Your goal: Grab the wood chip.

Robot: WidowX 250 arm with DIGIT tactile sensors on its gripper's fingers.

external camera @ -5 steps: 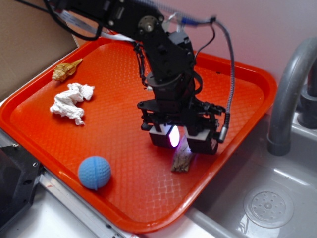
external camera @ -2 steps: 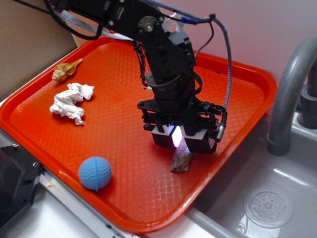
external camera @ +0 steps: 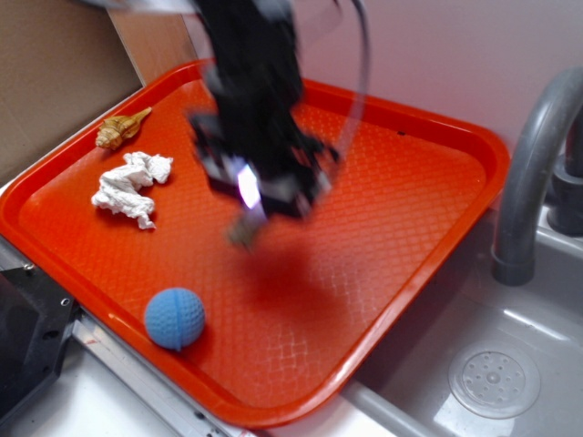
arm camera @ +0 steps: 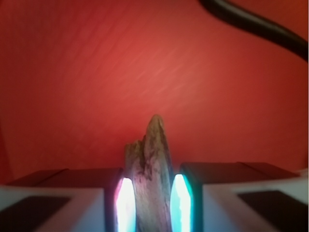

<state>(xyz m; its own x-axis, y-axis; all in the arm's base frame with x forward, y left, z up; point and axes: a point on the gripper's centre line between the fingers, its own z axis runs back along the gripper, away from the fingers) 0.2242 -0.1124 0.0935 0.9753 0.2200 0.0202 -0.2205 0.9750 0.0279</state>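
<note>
Above the middle of the orange plastic tray surface (external camera: 410,182), I see my black gripper (external camera: 248,193) clenched on the rough grey-brown wood chip (arm camera: 149,174), lifted clear, blue ball (external camera: 174,317) nearer left.

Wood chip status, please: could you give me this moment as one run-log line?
pincer: shut on chip | chip: off tray, above centre | arm: motion-blurred | ball, paper, shell: on tray

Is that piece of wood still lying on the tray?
No, the wood chip is clamped between the fingers, lifted above the tray.
</note>
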